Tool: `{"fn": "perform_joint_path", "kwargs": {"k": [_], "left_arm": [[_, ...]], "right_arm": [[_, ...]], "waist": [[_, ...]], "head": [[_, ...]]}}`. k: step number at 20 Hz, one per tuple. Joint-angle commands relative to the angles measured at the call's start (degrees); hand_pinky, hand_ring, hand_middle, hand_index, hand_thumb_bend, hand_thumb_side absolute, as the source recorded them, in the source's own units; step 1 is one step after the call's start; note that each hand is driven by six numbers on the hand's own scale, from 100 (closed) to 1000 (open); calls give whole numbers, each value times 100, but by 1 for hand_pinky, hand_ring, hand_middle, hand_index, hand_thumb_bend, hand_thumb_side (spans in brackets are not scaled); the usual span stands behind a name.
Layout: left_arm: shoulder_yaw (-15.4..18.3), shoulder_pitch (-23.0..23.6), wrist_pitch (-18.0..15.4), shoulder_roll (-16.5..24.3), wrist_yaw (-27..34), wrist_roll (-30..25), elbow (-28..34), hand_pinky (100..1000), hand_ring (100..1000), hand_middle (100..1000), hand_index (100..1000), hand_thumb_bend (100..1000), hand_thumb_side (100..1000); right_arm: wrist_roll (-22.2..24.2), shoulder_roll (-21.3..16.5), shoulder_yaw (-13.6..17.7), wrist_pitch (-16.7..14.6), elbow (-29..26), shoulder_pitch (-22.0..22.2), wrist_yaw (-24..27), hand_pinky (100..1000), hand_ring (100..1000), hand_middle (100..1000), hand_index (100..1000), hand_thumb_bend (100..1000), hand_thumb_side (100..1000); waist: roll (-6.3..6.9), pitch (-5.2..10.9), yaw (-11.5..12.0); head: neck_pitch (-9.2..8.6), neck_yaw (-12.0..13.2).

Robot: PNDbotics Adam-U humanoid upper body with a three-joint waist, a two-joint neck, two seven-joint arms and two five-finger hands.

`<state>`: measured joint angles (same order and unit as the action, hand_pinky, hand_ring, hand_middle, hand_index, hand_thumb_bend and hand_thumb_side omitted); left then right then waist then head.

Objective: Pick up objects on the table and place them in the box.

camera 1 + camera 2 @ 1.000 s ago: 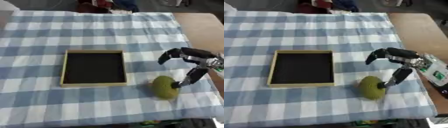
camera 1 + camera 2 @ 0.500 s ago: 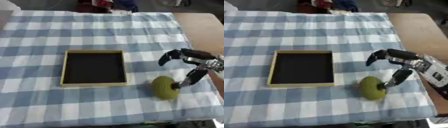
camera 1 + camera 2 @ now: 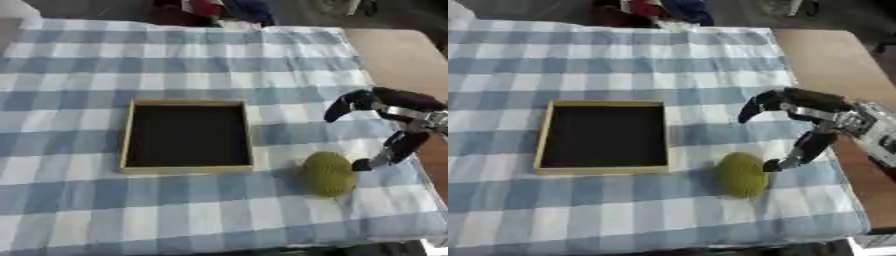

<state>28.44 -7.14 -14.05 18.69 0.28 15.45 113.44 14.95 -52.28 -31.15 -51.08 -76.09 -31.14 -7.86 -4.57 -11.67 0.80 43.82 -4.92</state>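
Observation:
A rough, rounded green object [image 3: 327, 173] lies on the blue-and-white checked cloth near the front right. A shallow oblong box [image 3: 129, 135] with a tan rim and dark inside sits to its left and holds nothing. My right hand [image 3: 808, 108] comes in from the right edge, just right of and above the green object. Its fingers are spread and arched, the thumb [image 3: 798, 152] pointing down with its tip beside the object's right flank. Nothing is held. My left hand shows in no view.
The checked cloth [image 3: 175, 60] covers the table, and its right edge drops off beside bare tan wood [image 3: 398, 55]. Red, white and dark things [image 3: 214, 9] lie beyond the far edge. The front edge is close below the green object.
My right hand has drifted slightly higher, away from the green object, keeping the same spread pose. The object and the box have not moved.

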Motion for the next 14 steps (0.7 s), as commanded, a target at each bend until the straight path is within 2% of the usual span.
{"fn": "perform_joint_path", "kwargs": {"k": [1, 14], "left_arm": [[7, -67, -9, 197, -12, -25, 115, 639, 504, 693, 819, 100, 551], [-30, -38, -25, 200, 15, -57, 115, 639, 503, 694, 819, 100, 545]], "right_arm": [[-69, -264, 27, -89, -162, -5, -78, 791, 794, 742, 814, 573, 321], [-106, -92, -99, -89, -263, 199, -123, 796, 807, 752, 812, 556, 307]], "waist": [[5, 55, -17], [83, 63, -14]], "head": [[29, -7], [29, -109]]}}
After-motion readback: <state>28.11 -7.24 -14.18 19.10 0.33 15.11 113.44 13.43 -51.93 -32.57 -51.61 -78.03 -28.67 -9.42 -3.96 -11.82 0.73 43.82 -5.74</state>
